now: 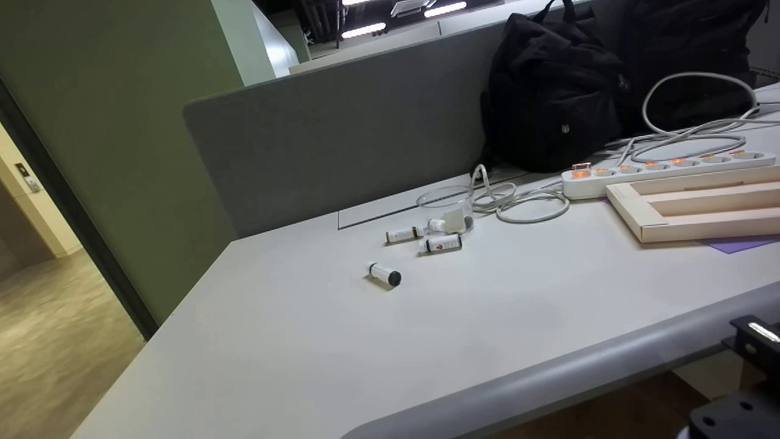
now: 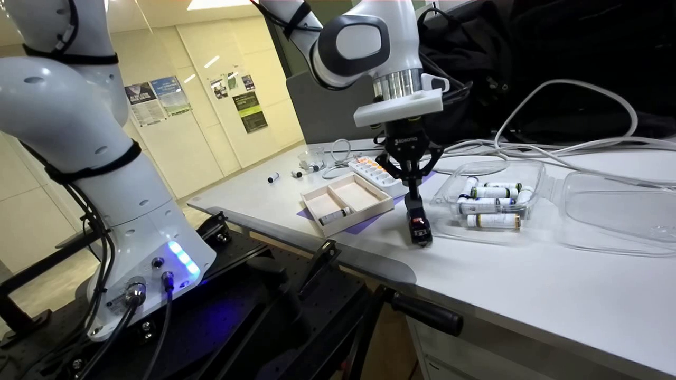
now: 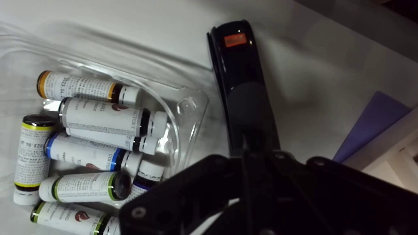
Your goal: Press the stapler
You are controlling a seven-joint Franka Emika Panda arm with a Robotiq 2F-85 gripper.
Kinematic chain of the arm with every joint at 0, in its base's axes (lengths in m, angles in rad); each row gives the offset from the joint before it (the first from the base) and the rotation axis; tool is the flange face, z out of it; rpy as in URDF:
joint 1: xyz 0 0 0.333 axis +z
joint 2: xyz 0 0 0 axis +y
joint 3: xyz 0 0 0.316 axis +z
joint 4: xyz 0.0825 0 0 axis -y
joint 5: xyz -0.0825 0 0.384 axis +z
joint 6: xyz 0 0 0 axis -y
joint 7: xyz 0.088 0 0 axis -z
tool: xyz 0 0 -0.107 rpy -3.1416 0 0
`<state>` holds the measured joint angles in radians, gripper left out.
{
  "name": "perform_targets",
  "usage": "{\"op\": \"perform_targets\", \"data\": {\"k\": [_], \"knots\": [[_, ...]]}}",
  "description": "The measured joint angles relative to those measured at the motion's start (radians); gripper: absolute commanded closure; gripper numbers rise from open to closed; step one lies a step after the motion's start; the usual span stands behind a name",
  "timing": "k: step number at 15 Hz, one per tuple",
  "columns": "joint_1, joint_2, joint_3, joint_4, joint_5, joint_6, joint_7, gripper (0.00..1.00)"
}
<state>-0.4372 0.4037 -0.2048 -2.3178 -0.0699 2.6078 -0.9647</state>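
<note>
The black stapler (image 2: 419,227) stands on the white table in an exterior view, with a small orange-red label near its front end. It also shows in the wrist view (image 3: 244,88), running from the top middle down to the fingers. My gripper (image 2: 414,192) points straight down over the stapler's rear part, with its fingers together. In the wrist view the gripper's fingertips (image 3: 249,143) overlap the stapler's top and hide its back end. They appear to rest on it, but I cannot tell how firmly. Nothing is held between the fingers. The stapler is out of sight in an exterior view.
A clear plastic box (image 3: 186,105) with several small bottles stands close beside the stapler, its lid (image 2: 618,211) open. A wooden tray (image 2: 364,217) on a purple sheet (image 3: 369,124) lies on the other side. A power strip (image 1: 670,174), cables and loose bottles (image 1: 384,274) lie farther off.
</note>
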Motion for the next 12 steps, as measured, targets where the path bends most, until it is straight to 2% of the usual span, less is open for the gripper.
{"op": "perform_targets", "data": {"k": [4, 12], "knots": [[0.020, 0.026, -0.015, 0.012, -0.045, 0.021, 0.025, 1.00], [0.052, 0.050, -0.027, 0.038, -0.114, -0.013, 0.089, 1.00]]}}
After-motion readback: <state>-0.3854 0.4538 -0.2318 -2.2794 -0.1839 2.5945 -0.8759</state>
